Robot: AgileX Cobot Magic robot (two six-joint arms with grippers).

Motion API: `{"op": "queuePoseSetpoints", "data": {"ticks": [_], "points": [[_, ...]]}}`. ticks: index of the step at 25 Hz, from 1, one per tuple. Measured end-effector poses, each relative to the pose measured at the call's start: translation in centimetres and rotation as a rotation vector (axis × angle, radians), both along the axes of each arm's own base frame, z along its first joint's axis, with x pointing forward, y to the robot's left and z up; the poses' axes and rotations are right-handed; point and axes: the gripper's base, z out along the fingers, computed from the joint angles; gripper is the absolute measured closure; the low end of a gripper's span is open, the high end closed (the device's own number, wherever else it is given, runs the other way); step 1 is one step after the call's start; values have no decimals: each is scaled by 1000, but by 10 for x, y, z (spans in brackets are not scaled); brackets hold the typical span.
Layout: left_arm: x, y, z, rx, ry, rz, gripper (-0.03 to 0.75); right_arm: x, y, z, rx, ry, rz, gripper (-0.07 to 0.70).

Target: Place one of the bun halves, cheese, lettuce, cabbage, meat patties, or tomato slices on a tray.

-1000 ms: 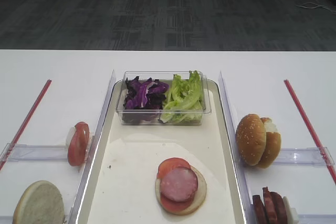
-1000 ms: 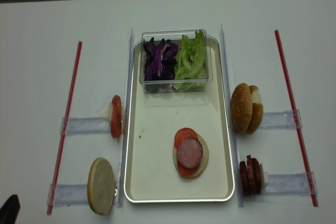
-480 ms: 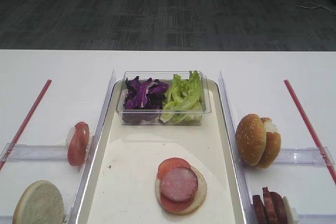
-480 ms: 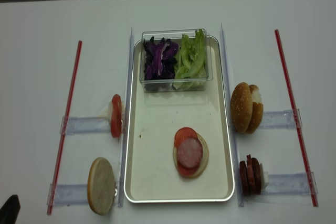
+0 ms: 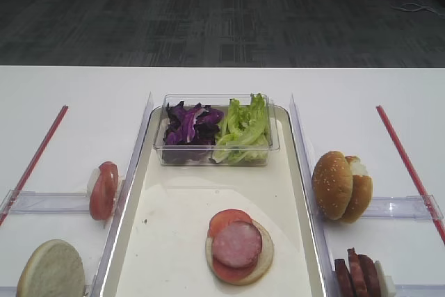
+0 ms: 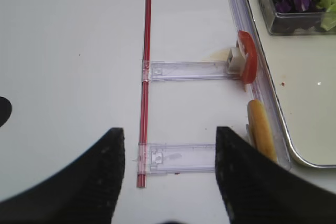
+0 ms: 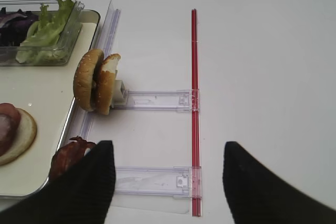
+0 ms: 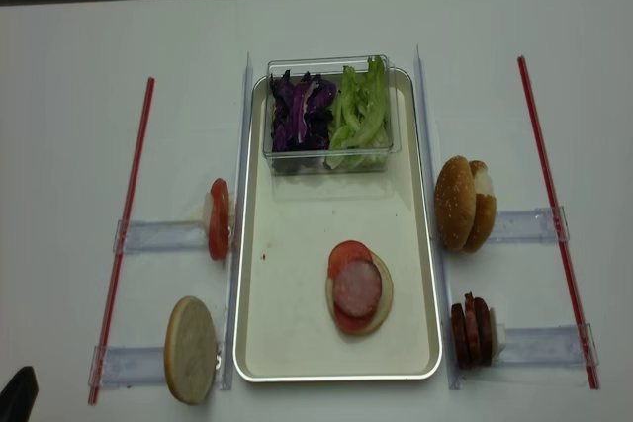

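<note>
The cream tray (image 5: 181, 206) holds a flat bun half (image 5: 265, 255) with a tomato slice (image 5: 226, 219) and a meat patty (image 5: 237, 243) stacked on it. Lettuce (image 5: 242, 129) and cabbage (image 5: 189, 126) fill a clear box at the tray's far end. Right of the tray stand two bun halves (image 7: 89, 80) and several meat patties (image 7: 68, 153). On the left stand a tomato slice (image 6: 248, 61) and a bun half (image 6: 261, 129). No cheese shows. My right gripper (image 7: 165, 166) and left gripper (image 6: 169, 150) hover open and empty short of the near racks.
Clear plastic racks (image 8: 524, 224) hold the upright food on both sides of the tray. A red strip (image 8: 552, 205) runs along the right side and another red strip (image 8: 127, 214) along the left. The white table ends at its far edge (image 5: 222, 67).
</note>
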Motion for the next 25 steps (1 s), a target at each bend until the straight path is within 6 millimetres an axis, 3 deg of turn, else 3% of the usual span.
{"op": "queuePoseSetpoints", "data": {"ticks": [25], "points": [[0, 0, 0, -2, 0, 1, 316, 0, 0, 0, 0, 0, 0, 178]]}}
